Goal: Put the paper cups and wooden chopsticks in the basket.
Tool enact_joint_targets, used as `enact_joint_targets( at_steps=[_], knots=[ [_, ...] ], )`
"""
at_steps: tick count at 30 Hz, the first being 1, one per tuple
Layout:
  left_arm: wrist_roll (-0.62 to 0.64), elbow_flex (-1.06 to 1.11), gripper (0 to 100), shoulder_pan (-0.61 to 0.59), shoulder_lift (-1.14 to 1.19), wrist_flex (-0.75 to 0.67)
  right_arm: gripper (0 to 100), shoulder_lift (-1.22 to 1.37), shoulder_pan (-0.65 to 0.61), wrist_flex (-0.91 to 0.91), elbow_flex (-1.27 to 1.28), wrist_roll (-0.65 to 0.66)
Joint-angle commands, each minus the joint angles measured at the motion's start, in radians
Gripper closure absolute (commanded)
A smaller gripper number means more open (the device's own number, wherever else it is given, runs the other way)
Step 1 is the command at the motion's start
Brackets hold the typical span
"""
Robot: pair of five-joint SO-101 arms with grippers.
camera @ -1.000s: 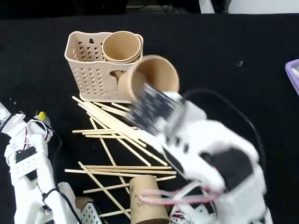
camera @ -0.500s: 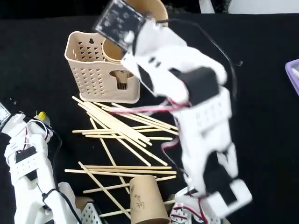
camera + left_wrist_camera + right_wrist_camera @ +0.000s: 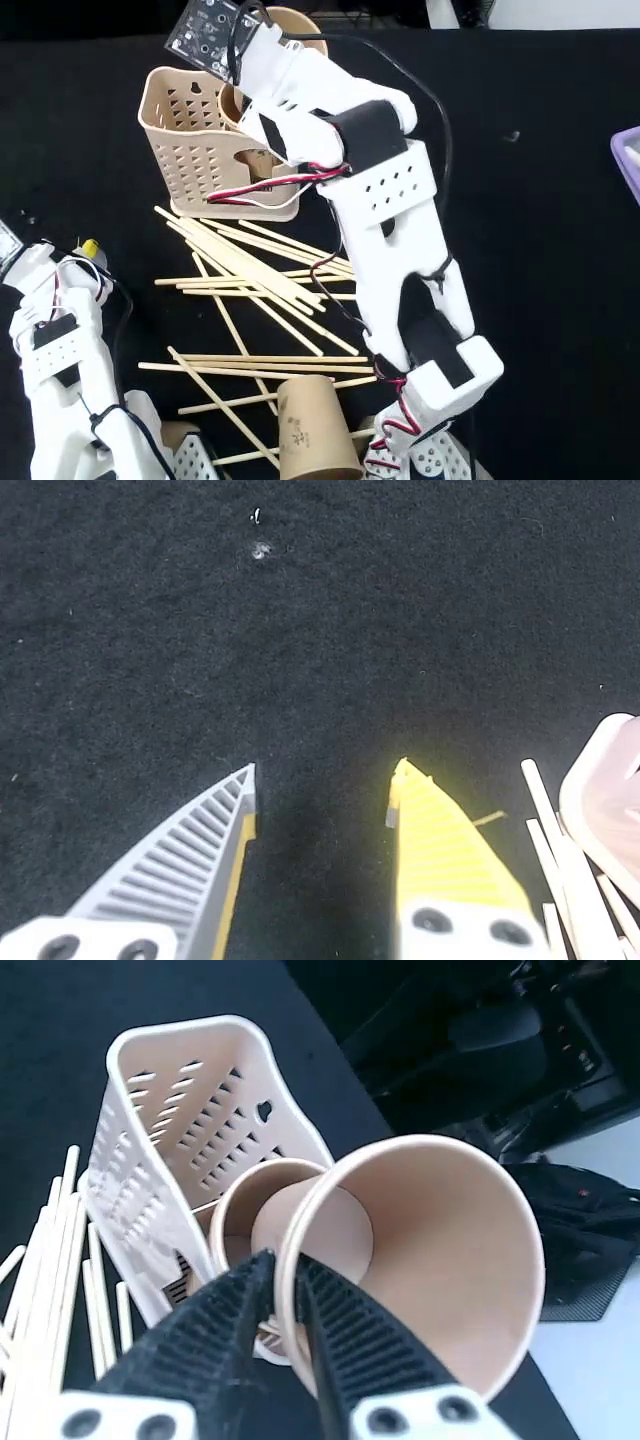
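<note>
**Held paper cup.** Your right tool (image 3: pixel 283 1265) is clenched on the rim of one paper cup (image 3: pixel 430 1260), one finger inside the mouth and one outside the wall. The cup is tilted, its open mouth turned toward the wrist camera. In the high view this cup (image 3: pixel 305 25) sits at the far side of the basket (image 3: pixel 200 165), off the worktop (image 3: pixel 540 180). Whether it touches anything in the basket cannot be told.

**Basket.** You will find it upright on the far left part of the worktop. Nested cups (image 3: pixel 235 1215) stand in its corner, directly under the held cup, mouths up.

**Chopsticks.** A loose scatter of wooden chopsticks (image 3: pixel 250 265) lies flat on the worktop just in front of the basket. The sticks cross one another at several angles, and the nearest ends are close to the basket's front wall. None of them is in the basket.

**Second loose cup.** One more cup (image 3: pixel 310 425) lies on its side at the near edge, resting across the lowest chopsticks, beside the base of the right arm.

**Left tool.** Your left tool (image 3: pixel 325 770) is released, with its jaws spread and nothing between them. It hangs over bare black worktop, and a few chopstick ends (image 3: pixel 545 810) lie just beside its yellow finger.

**Other.** A purple object (image 3: pixel 628 155) shows at the worktop's right edge, well apart from the rest.
</note>
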Motion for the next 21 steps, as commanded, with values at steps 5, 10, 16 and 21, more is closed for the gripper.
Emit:
enact_joint_targets(
  at_steps=[5, 10, 16, 21],
  knots=[
    [0.000, -0.004, 78, 0.013, -0.014, -0.017, 74.0, -0.025, -0.015, 0.133, -0.136, 0.005],
    [0.000, -0.004, 78, 0.013, -0.014, -0.017, 74.1, -0.056, -0.015, 0.296, -0.202, 0.008],
    [0.000, -0.004, 78, 0.013, -0.014, -0.017, 74.1, -0.189, -0.006, 0.315, -0.102, 0.005],
    [0.000, -0.004, 78, 0.013, -0.014, -0.017, 74.1, -0.492, -0.032, 0.315, 0.229, -0.083]
  ],
)
